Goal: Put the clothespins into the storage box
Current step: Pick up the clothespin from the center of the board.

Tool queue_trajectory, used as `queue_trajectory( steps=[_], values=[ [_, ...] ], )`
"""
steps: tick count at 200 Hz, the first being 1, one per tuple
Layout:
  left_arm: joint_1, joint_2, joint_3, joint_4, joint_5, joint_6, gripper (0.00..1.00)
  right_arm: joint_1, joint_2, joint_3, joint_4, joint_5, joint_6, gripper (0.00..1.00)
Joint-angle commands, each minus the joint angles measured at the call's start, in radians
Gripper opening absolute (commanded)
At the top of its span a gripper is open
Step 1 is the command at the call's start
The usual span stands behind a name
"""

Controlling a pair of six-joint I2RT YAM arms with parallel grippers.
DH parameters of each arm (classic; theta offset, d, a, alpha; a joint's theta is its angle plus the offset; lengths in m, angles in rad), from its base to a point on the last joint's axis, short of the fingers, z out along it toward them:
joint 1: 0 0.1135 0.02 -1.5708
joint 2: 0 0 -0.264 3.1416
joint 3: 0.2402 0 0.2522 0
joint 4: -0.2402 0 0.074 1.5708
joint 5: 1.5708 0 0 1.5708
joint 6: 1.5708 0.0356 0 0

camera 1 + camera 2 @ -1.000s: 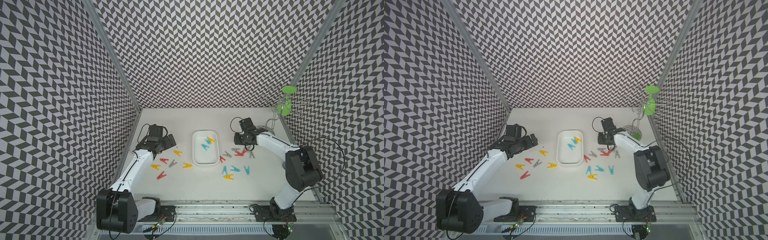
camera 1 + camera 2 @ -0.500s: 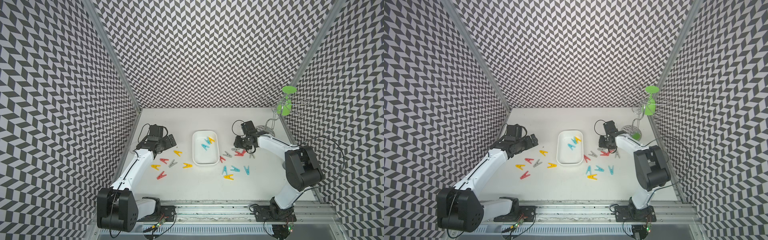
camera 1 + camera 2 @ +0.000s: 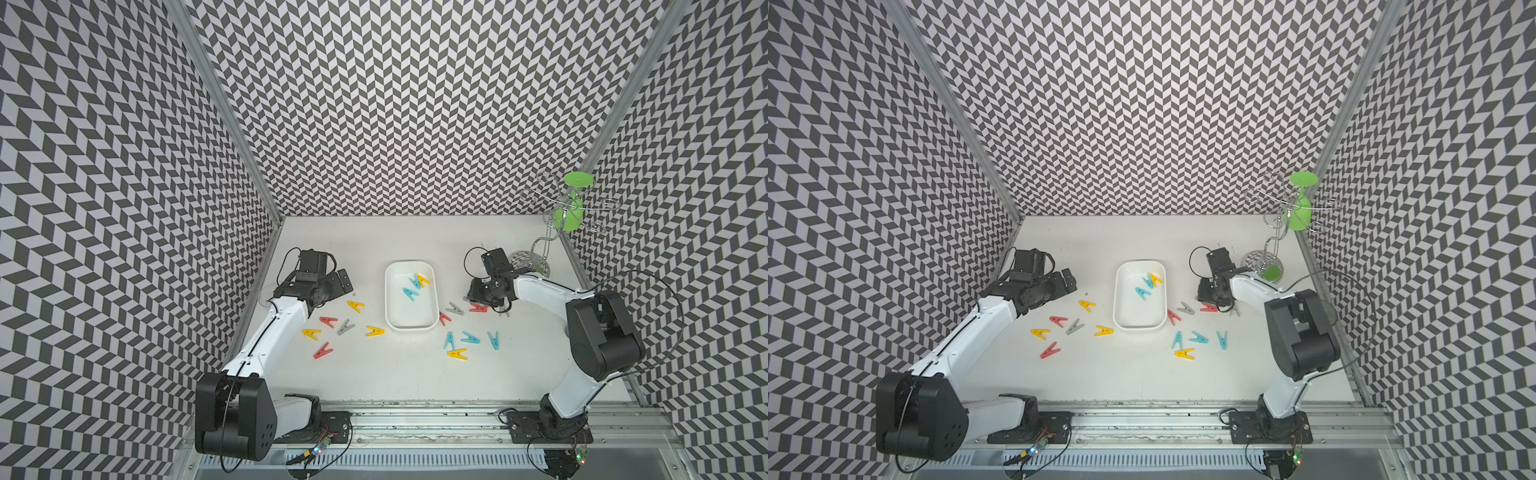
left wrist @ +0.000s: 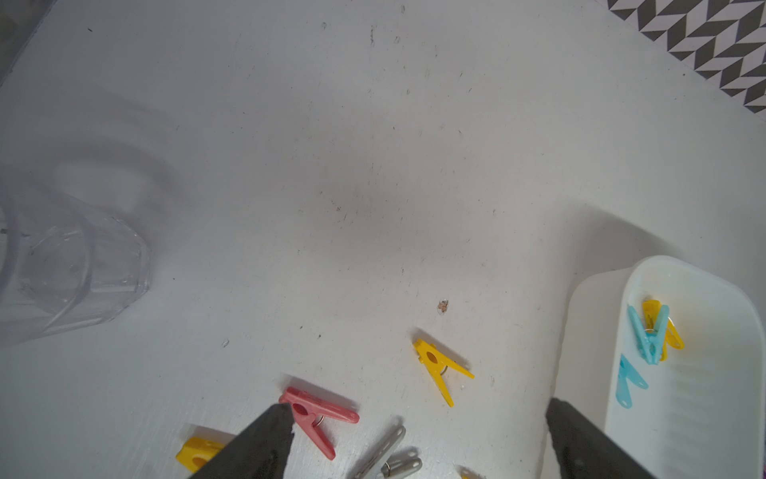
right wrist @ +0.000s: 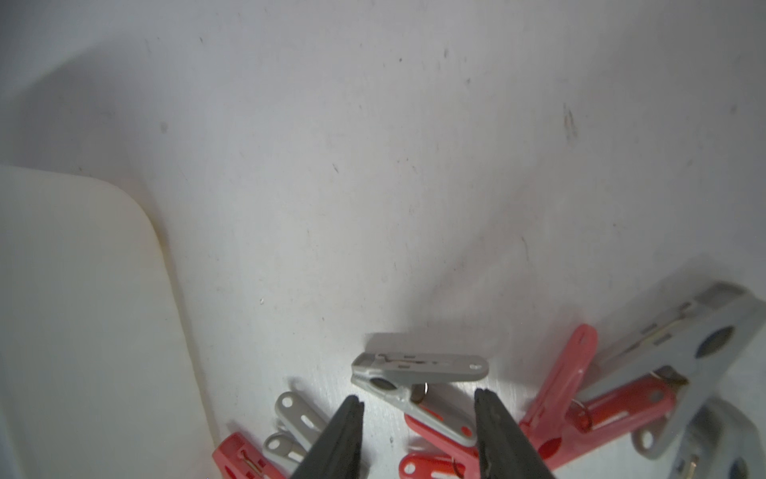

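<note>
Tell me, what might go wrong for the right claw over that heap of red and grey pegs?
The right claw straddles a grey peg overlapping a red peg, so closing might lift both or flick neighbours away. The storage box is close beside, so a swing could nudge it.

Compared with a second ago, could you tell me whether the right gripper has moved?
Yes. In a top view, the right gripper moved from beside the storage box's far end toward its middle, lowering over the clothespins.
</note>
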Motion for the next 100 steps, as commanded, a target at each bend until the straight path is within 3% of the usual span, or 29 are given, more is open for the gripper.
queue_trajectory(
  steps=[1, 83, 100],
  values=[
    [0.006, -0.002, 0.022, 0.014, -0.011, 0.013, 1.00, -0.003, 0.020, -0.009, 0.054, -0.008, 0.017, 0.47],
    [0.011, -0.005, 0.021, 0.011, -0.020, 0.012, 1.00, -0.004, 0.095, 0.072, 0.067, -0.028, 0.022, 0.47],
    [0.014, -0.006, 0.018, 0.011, -0.018, 0.012, 1.00, -0.003, 0.106, 0.082, 0.065, -0.040, 0.012, 0.43]
  ],
)
